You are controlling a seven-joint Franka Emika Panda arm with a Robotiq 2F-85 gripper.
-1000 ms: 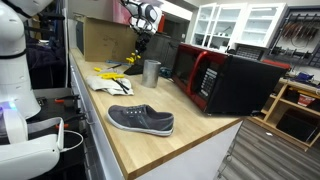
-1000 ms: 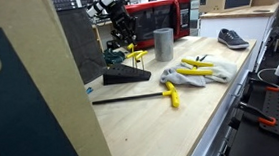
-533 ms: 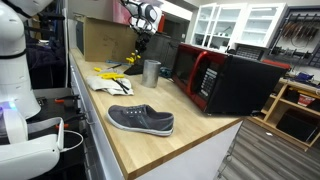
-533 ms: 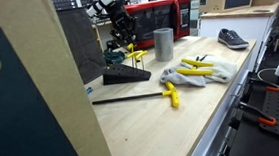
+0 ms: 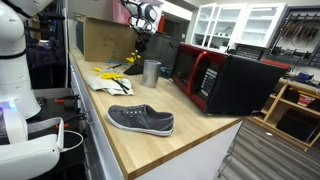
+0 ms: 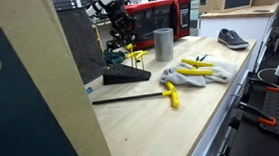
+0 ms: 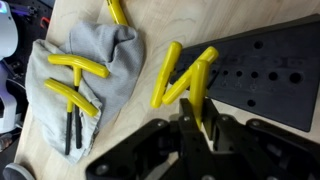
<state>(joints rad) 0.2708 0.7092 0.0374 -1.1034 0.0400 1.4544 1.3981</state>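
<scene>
In the wrist view my gripper [image 7: 200, 122] is shut on the handle of a yellow T-handle key [image 7: 198, 80]. It hangs just above the edge of a black wedge-shaped holder [image 7: 265, 75] full of holes. Another yellow T-handle key [image 7: 166, 78] stands right beside the held one. Two more yellow keys [image 7: 75, 80] lie on a grey cloth [image 7: 110, 60] to the left. In both exterior views the gripper [image 5: 137, 48] [image 6: 126, 39] points down over the holder [image 6: 129, 77] at the far end of the wooden bench.
A metal cup [image 5: 151, 71] [image 6: 164, 43] stands next to the holder. Behind it is a red and black microwave [image 5: 225, 80]. A grey shoe [image 5: 141, 119] lies near the bench's front. A cardboard box [image 5: 105, 40] is at the back. A long-shafted yellow key [image 6: 169, 94] lies loose.
</scene>
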